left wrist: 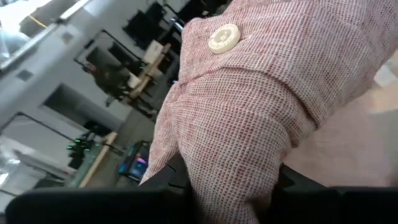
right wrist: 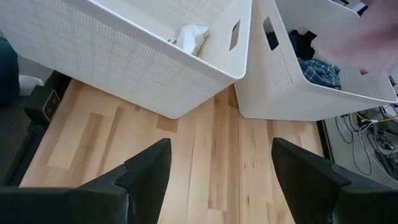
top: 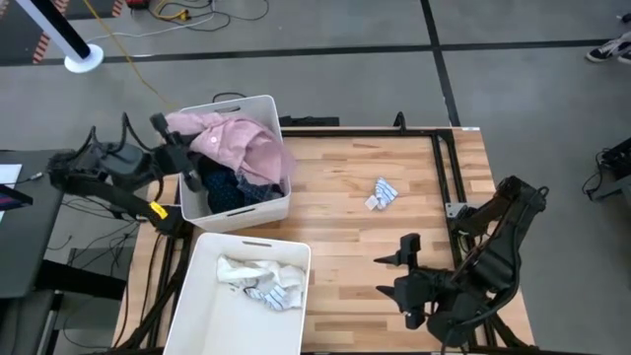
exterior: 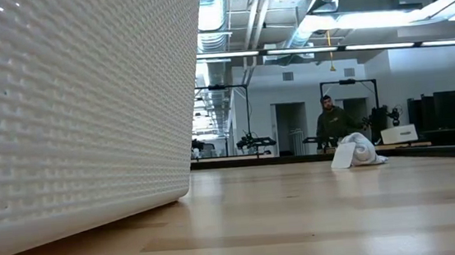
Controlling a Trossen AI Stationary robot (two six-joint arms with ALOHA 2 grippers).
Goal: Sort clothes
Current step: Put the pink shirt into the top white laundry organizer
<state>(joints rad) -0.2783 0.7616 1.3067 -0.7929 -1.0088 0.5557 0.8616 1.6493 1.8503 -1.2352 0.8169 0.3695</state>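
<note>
A pink shirt (top: 240, 144) is held up over the far white bin (top: 258, 209), above dark and blue plaid clothes (top: 229, 190). It fills the left wrist view (left wrist: 261, 106), where a button shows. My left gripper (top: 183, 150) is above the bin's left rim, shut on the shirt. White socks (top: 262, 280) lie in the near bin (top: 202, 296). One small white sock (top: 383, 193) lies on the table; it also shows in the low view (exterior: 358, 151). My right gripper (top: 396, 277) is open and empty near the table's near right, also in its wrist view (right wrist: 217, 171). My left gripper holds the pink shirt by a bunched fold (left wrist: 231, 186) at the shirt's left end, above the bin's left rim. The fingers come roughly level from the table's left. The gripper hides the pinch itself. The rest of the shirt hangs above the clothes in the bin.
The two white bins stand side by side at the table's left; the near bin's wall (exterior: 70, 116) fills the left of the low view. Bare wood lies between the bins and my right gripper. A black frame (top: 444, 168) runs along the table's right. A person (exterior: 332, 123) stands far behind.
</note>
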